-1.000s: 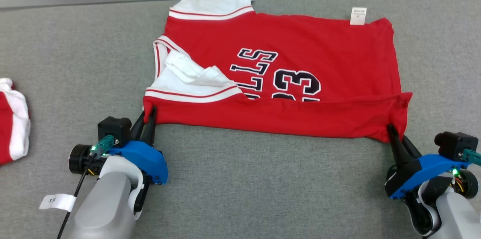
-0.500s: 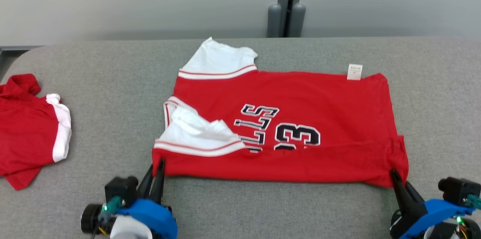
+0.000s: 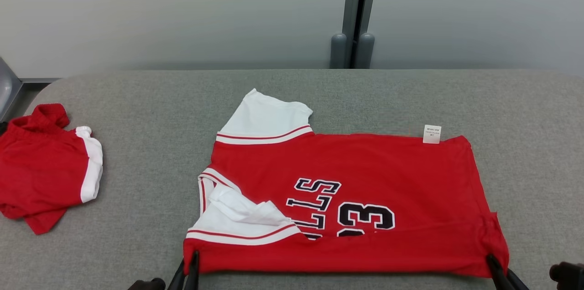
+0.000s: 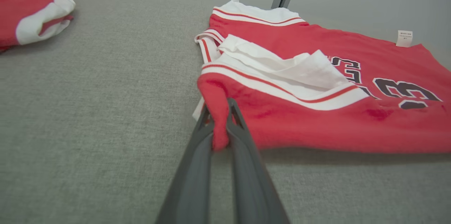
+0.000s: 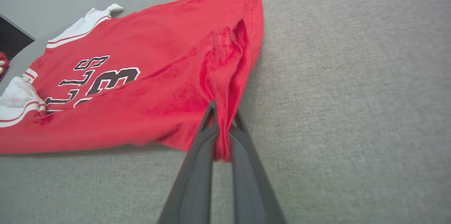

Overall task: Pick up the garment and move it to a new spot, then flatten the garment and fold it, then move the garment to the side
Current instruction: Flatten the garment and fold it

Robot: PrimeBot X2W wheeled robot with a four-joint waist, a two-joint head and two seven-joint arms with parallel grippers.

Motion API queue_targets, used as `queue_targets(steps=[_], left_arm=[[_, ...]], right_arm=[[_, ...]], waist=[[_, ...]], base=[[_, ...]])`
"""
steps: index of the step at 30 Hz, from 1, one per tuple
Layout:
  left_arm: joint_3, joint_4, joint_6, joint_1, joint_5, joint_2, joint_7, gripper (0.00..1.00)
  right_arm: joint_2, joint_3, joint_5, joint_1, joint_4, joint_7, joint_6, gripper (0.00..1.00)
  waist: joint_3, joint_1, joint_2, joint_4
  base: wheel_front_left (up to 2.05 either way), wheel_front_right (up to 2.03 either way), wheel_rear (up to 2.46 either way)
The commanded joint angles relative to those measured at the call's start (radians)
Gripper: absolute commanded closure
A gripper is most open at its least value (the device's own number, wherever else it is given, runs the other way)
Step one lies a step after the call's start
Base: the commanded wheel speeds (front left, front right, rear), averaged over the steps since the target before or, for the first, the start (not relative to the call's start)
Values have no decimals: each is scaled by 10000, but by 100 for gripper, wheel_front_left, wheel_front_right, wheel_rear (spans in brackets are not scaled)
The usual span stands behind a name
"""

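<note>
Garment (image 3: 346, 199), a red jersey with white sleeves, lies on the grey surface (image 3: 137, 112) in the lower middle of the head view. Its long axis runs across the frame. The collar and sleeves point to the frame's left, the hem to the right, and the black lettering sits sideways. A white care label (image 3: 431, 134) stands up from its far edge at the upper right.

Its near edge ends at the two grippers at the bottom of the frame. The left gripper (image 3: 191, 260) is at the lower-left corner of the garment and the right gripper (image 3: 493, 263) at the lower-right corner.

The left wrist view shows the grip closely. The left gripper (image 4: 219, 111) is closed narrowly on a bunched fold of red cloth just below the white sleeve band. In the right wrist view, the right gripper (image 5: 224, 111) is likewise pinched on a gathered hem corner. A shadow under the near edge suggests it is raised slightly, though that is hard to confirm.

A second red and white garment (image 3: 45, 167) lies crumpled well apart at the left of the head view.
</note>
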Motion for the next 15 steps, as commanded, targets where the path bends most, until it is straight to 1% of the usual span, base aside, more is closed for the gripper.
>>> queue_targets(steps=[1,6,7,8,12,15], left_arm=[[133,-262,132,298,-63,122,-50,100],[35,-498,175,623,-86,159,68,100],[-32,-556,237,635,-33,130,112,58],[-58,-553,259,612,-24,111,110,0],[-48,-640,330,339,46,67,56,0],[31,-743,351,188,98,113,22,0]], right_arm=[[79,-169,-55,381,-303,197,6,100],[314,-264,-88,777,-582,722,6,100],[397,-255,-152,827,-670,849,6,55],[371,-239,-281,824,-665,903,6,0],[449,-337,-551,536,-795,705,6,0],[363,-399,-663,287,-876,526,6,0]], waist=[[-45,1,0,-2],[-111,1,0,3],[-112,1,0,-10],[-111,1,0,-15],[-74,1,0,-105],[-53,1,0,-170]], base=[[0,0,0],[0,0,0],[0,0,0],[0,0,0],[0,0,0],[0,0,0]])
